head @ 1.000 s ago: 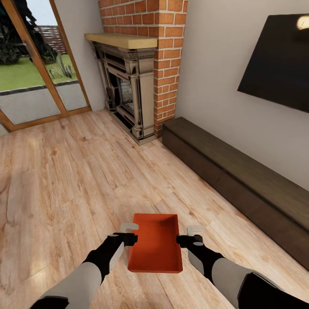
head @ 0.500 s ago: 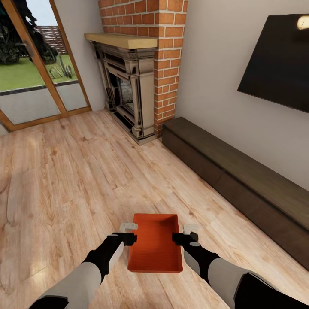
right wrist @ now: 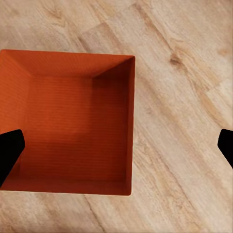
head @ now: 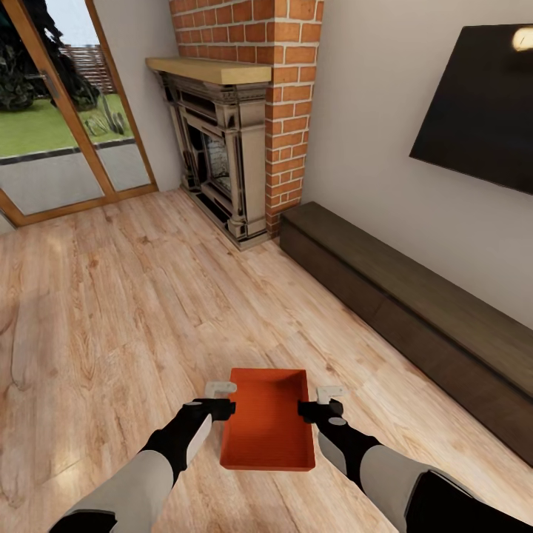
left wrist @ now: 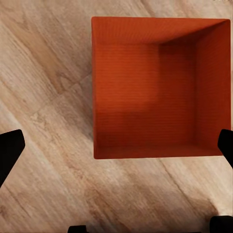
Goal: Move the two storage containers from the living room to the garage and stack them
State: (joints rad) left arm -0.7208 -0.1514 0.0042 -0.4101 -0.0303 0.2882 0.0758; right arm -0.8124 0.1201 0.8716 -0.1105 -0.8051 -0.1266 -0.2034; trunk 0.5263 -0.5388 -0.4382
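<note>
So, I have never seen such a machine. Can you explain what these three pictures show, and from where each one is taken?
It is a simulated robot with two arms, each ending in a claw. The large picture comes from a camera on its head, looking down over both arms. The left claw and the right claw are open, one at each long side of an orange-red bin that stands empty on the wood floor. Neither claw grips it yet. Beyond are a brick fireplace, a black TV and a dark low cabinet. The two small pictures come from cameras near each claw, looking down into the bin.
</note>
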